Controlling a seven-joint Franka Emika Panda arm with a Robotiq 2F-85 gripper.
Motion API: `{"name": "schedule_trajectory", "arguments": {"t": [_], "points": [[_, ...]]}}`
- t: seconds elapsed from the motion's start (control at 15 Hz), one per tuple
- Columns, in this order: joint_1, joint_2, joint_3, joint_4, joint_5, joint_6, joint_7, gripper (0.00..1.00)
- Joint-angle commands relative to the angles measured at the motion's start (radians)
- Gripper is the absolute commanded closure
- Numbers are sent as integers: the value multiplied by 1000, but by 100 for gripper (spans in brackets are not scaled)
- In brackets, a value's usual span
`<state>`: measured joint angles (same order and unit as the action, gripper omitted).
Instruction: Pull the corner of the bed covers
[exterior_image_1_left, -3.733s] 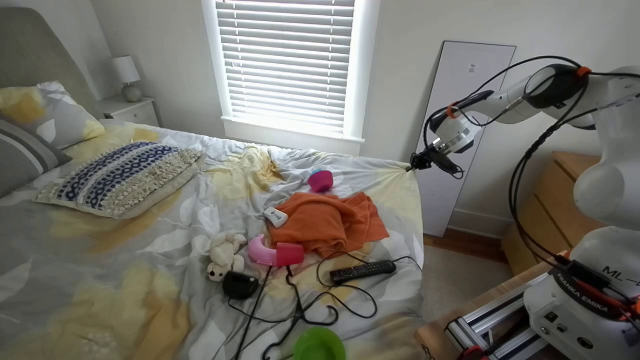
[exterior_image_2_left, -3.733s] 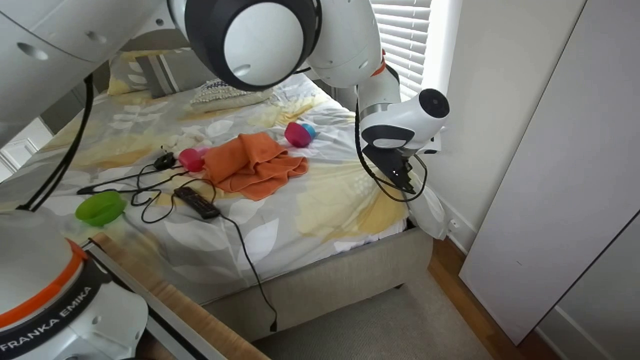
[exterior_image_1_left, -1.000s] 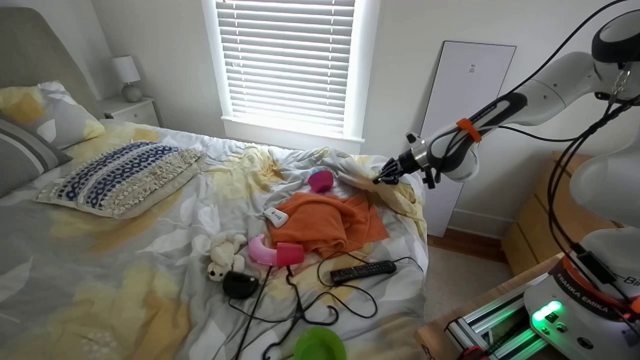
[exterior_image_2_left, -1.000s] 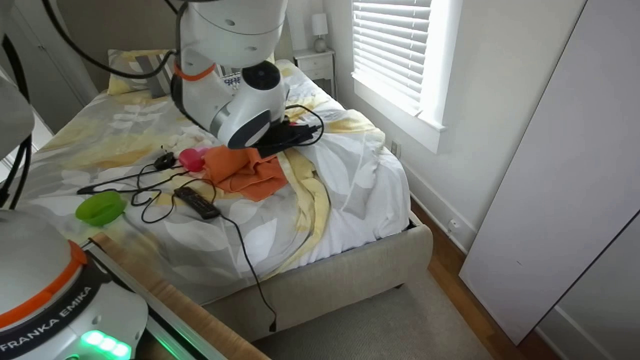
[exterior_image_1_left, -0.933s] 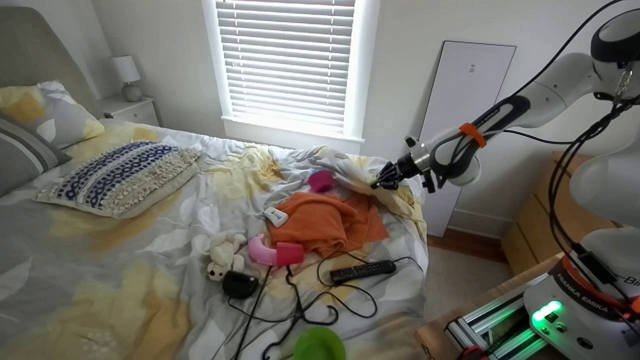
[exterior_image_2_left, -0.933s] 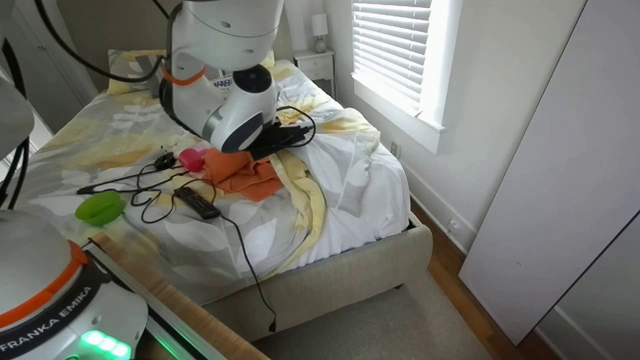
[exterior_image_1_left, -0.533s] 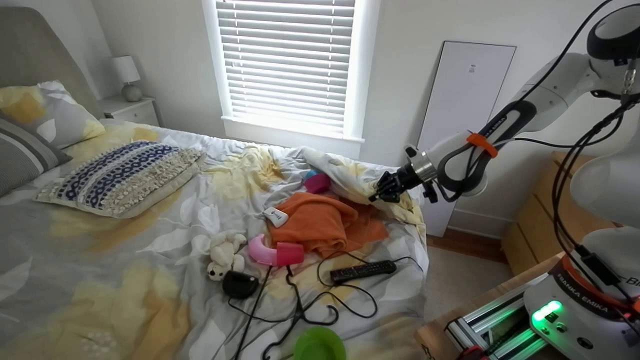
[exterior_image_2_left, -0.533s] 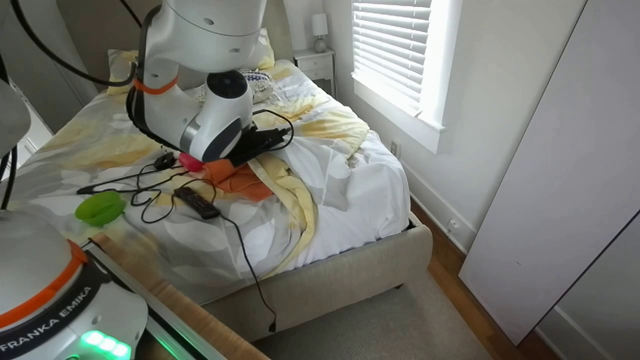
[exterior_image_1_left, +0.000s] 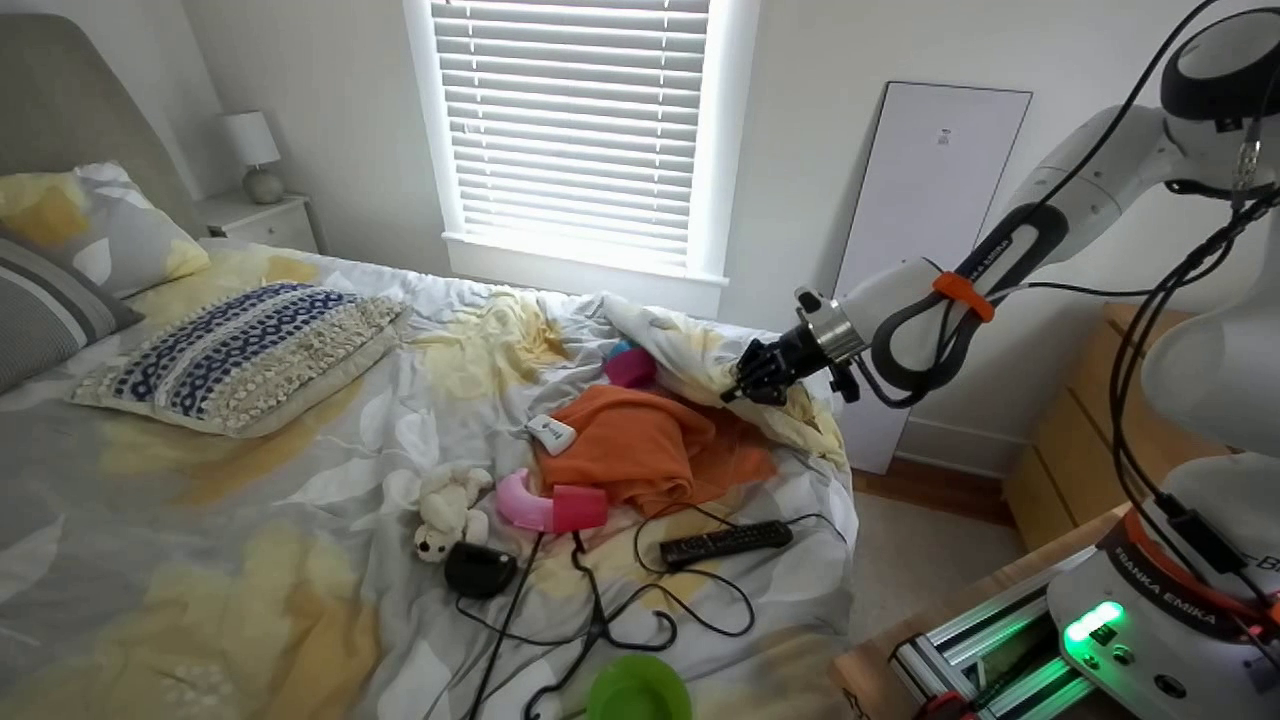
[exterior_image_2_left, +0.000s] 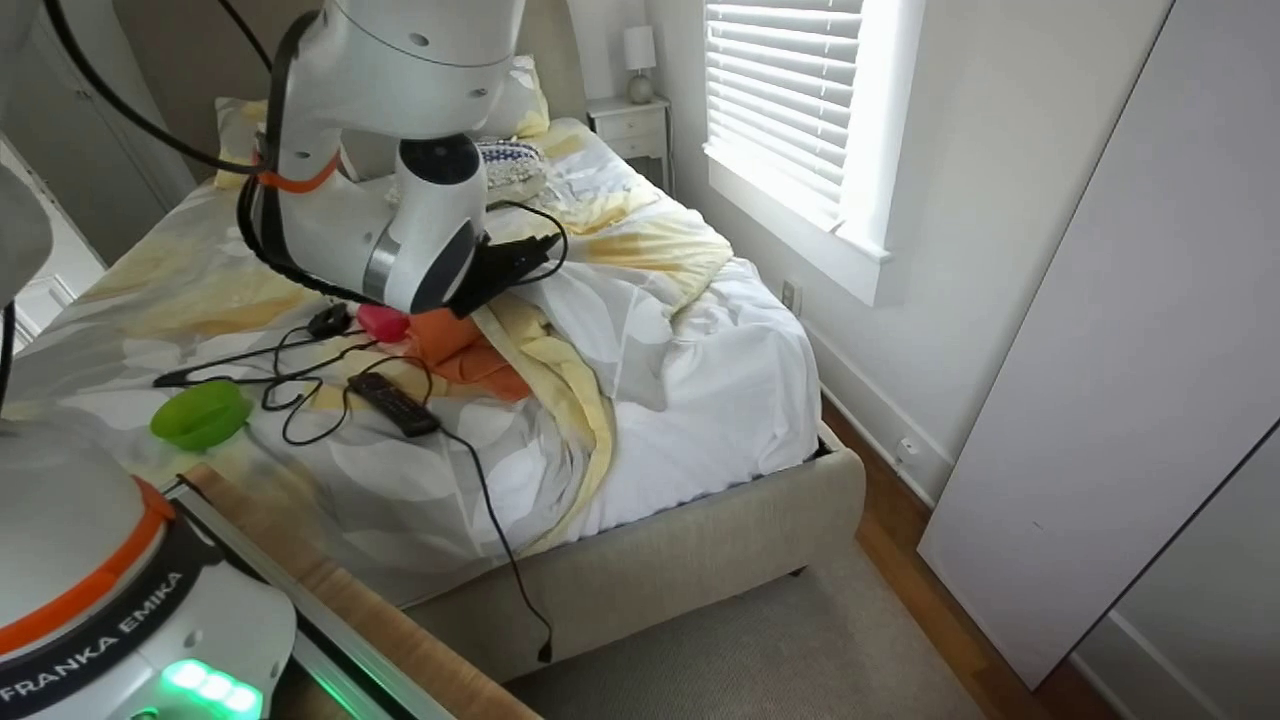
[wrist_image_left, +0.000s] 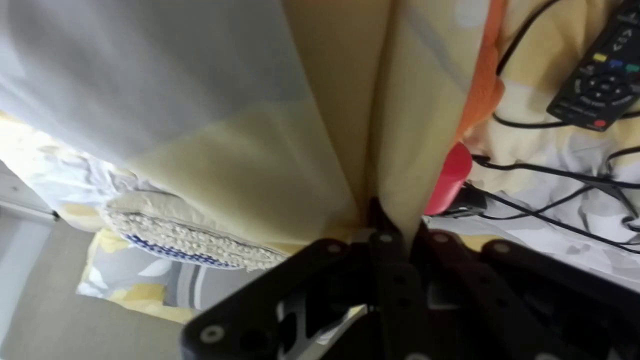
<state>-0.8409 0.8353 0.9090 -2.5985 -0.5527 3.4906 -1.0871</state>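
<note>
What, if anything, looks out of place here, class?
The bed covers look askew: the tool holds them folded back at one corner, baring white bedding. The green bowl and remote on top usually belong elsewhere.

The tool (wrist_image_left: 404, 232) pinches the gathered bed covers (wrist_image_left: 270, 170), a black remote (wrist_image_left: 597, 82) lying well apart from it.

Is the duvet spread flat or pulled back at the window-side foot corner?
Pulled back: the hand grips the duvet in raised folds, and in an exterior view white sheet lies bare at that corner.
</note>
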Motion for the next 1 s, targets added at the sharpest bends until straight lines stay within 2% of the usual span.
{"name": "schedule_trajectory", "arguments": {"t": [0.0,0.53,0.8,0.93], "points": [[207,-28,0,27,-69,1,78,98],[643,-22,-7,144,-151,-10,145,98],[822,-10,-3,193,-183,-13,155,98],[871,14,3,223,-223,-35,148,98]]}}
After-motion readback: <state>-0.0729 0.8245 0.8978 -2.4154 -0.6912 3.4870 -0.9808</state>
